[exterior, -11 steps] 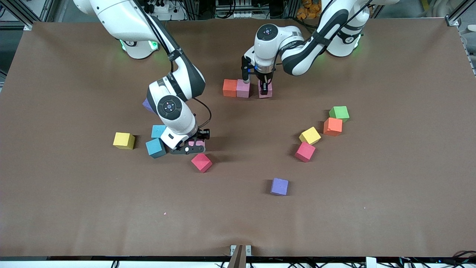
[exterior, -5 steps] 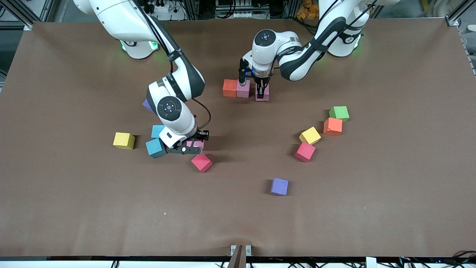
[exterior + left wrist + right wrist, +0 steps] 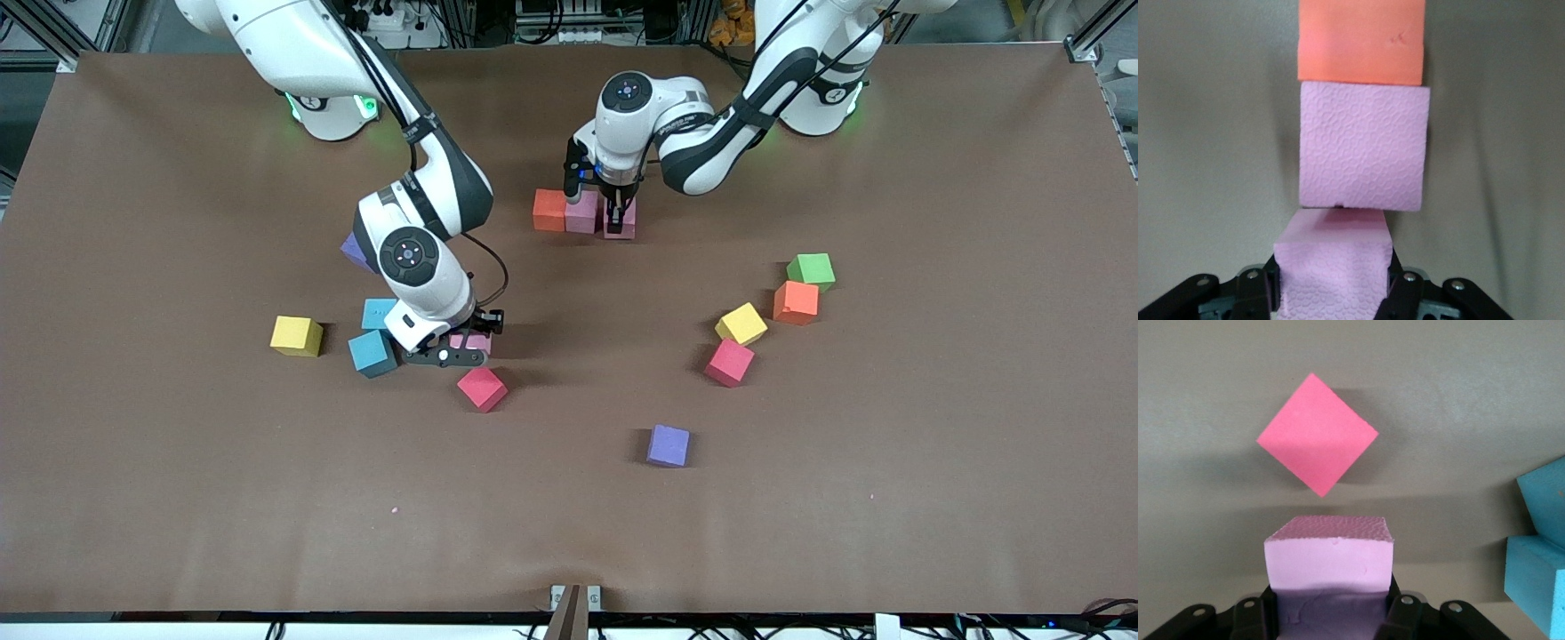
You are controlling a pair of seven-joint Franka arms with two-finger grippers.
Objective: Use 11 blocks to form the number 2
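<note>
Blocks for the number 2 lie mostly scattered on the brown desk (image 3: pixel 933 462); we see only a short row begun near the arms' bases: an orange block (image 3: pixel 549 210) touching a pink block (image 3: pixel 581 212).

Our left hand (image 3: pixel 615 220) is closed on a second pink block (image 3: pixel 1333 267), held at the pink end of that row, just touching or nearly touching it in the left wrist view.

Our right hand (image 3: pixel 464 345) is closed on a third pink block (image 3: pixel 1330 563), low over the desk toward the right arm's end. Just beside it sit two blue blocks (image 3: pixel 372 352), with a red block (image 3: pixel 482 388) nearer the camera and a yellow block (image 3: pixel 296 336) toward the desk's edge. A purple block (image 3: pixel 356 252) peeks from under the right arm.

Toward the left arm's end we see a green cube (image 3: pixel 811 269) touching another orange block (image 3: pixel 796 302), then a second yellow block (image 3: pixel 741 324) and a second red block (image 3: pixel 730 363). Another purple block (image 3: pixel 669 445) lies alone, nearest the camera.
</note>
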